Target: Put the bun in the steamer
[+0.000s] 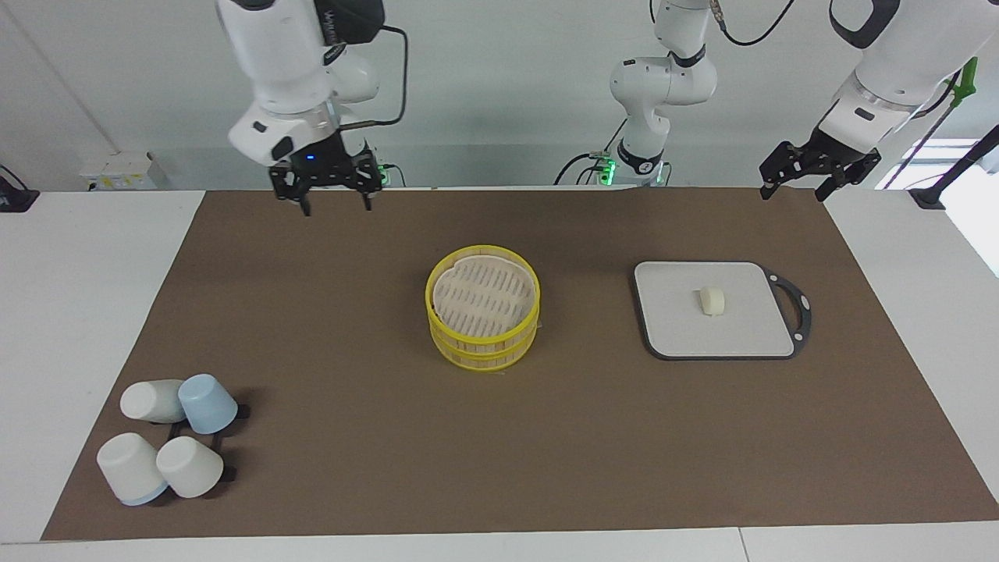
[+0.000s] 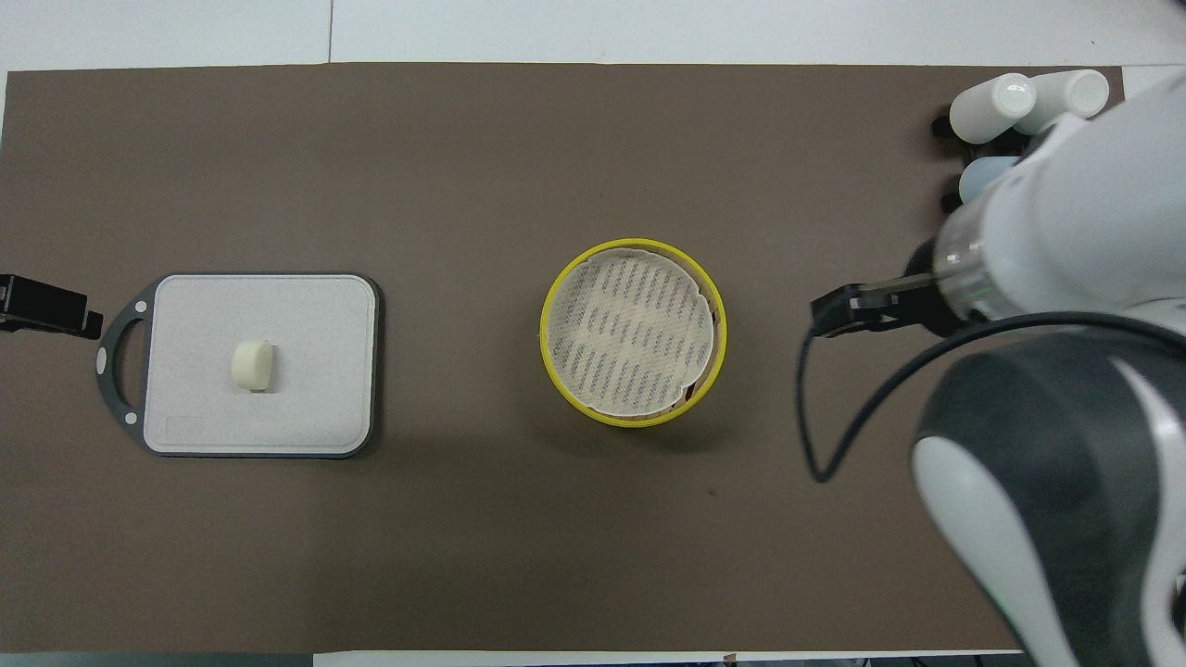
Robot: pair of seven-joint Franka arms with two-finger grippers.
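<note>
The bun lies on the grey cutting board toward the left arm's end of the table; it also shows in the overhead view. The steamer stands mid-table with its pale slatted lid on top, and its yellow rim shows in the overhead view. My right gripper is open and empty, up in the air over the mat beside the steamer, toward the right arm's end. My left gripper is open and empty and waits over the mat's end near the cutting board.
Several white and blue cups lie on a black rack at the mat's corner farthest from the robots, at the right arm's end. In the overhead view the right arm covers part of the cups.
</note>
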